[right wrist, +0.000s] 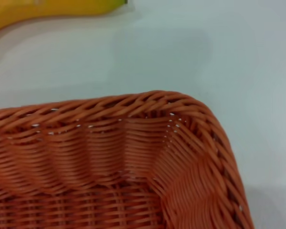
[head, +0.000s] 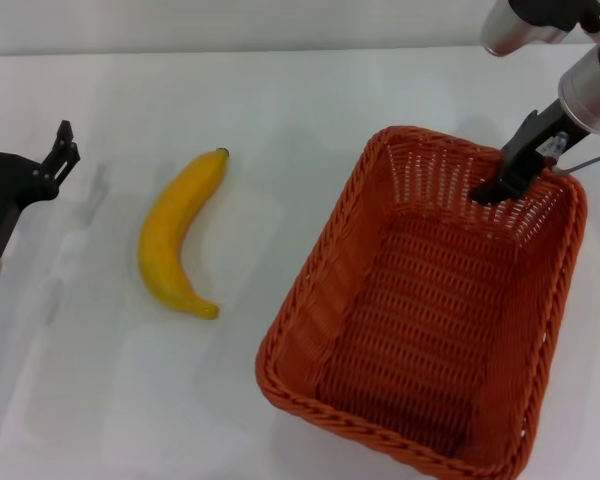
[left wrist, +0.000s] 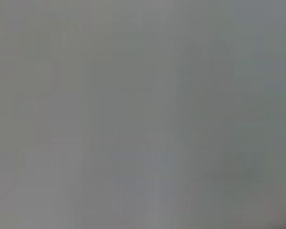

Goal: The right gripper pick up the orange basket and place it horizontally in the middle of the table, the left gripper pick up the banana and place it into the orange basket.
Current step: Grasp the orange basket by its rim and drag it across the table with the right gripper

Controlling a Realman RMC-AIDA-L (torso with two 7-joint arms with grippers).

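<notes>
Right tool [head: 502, 182]: my slim black claw hangs from the blue-lit arm at the far right and reaches down over the basket's far rim. One dark finger [head: 525, 150] lies inside against the far wall. I cannot tell whether the fingers are apart or clamped on the rim.

Basket [head: 380, 290]: the orange wicker basket stands on the tabletop [head: 280, 100] directly under my right tool, mouth up, turned at a slant, so that its long side runs from the tool down toward me. It looks empty where I can see inside.

Right wrist view: a rounded corner of the basket [right wrist: 181, 157] with its braided rim, white tabletop [right wrist: 205, 52] beyond it, and a strip of the banana [right wrist: 47, 7] past that, apart from the basket.

Left tool [head: 52, 160]: my black pronged claw hovers at the far left edge on the green-lit arm. Its prongs stand apart with nothing between them.

Banana [head: 175, 235]: it lies flat on the tabletop between my two tools, nearer the left one. It is just beside the left tool's prongs but not touching, and well apart from the basket. Its dark stem tip points away from me.

Left wrist view: plain grey blur, nothing I can make out.
</notes>
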